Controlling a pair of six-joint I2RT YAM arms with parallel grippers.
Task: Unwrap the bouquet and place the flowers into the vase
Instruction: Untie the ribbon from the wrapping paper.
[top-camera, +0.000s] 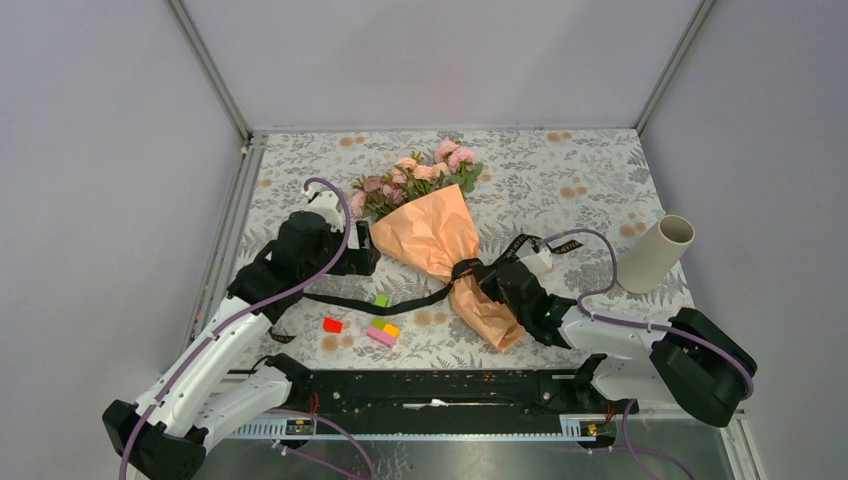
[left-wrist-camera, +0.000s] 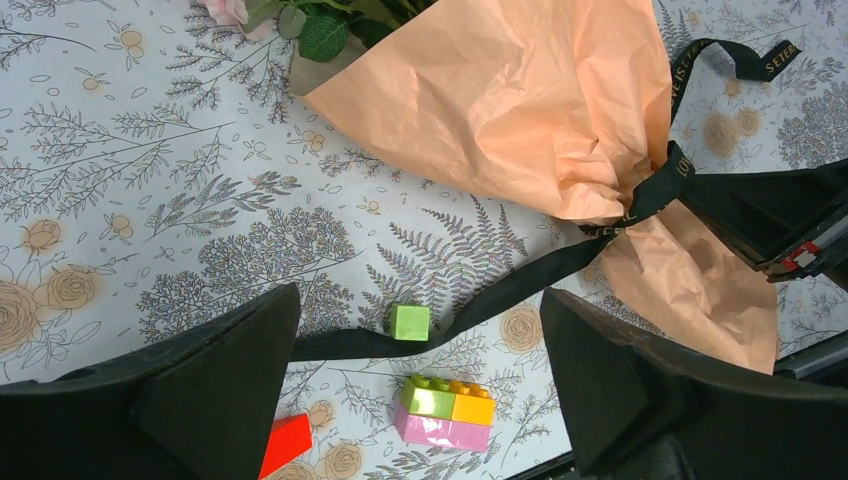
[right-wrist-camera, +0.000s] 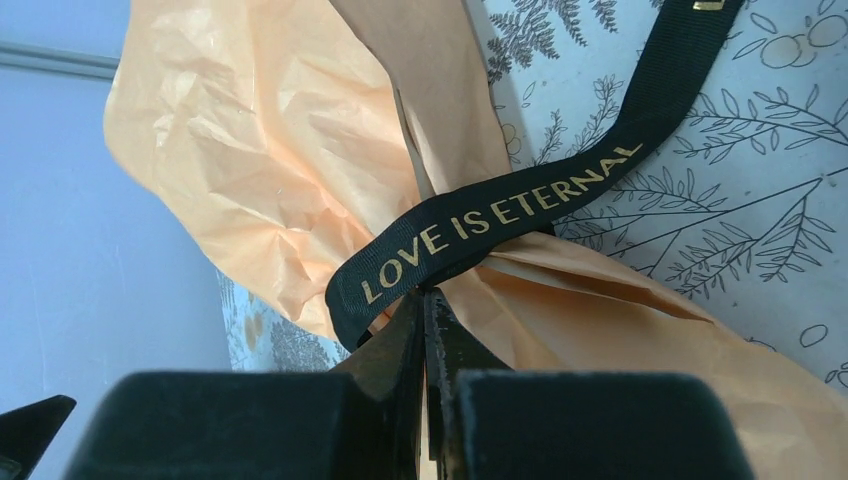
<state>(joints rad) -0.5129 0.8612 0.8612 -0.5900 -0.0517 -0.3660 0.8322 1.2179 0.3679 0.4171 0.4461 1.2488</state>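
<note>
The bouquet lies on the floral tablecloth in crinkled orange paper, its flowers pointing to the far side. A black ribbon is tied round its waist, and one tail trails left across the cloth. My right gripper is shut at that waist, its tips pinched on the ribbon's lower edge. My left gripper hangs open beside the paper's left edge; in its wrist view cloth, ribbon and toy blocks lie between the fingers. The beige vase stands upright at the right.
Small toy blocks lie near the ribbon tail: a green cube, a red block and a green, orange and pink stack. The black base rail runs along the near edge. Grey walls close in the left, right and back.
</note>
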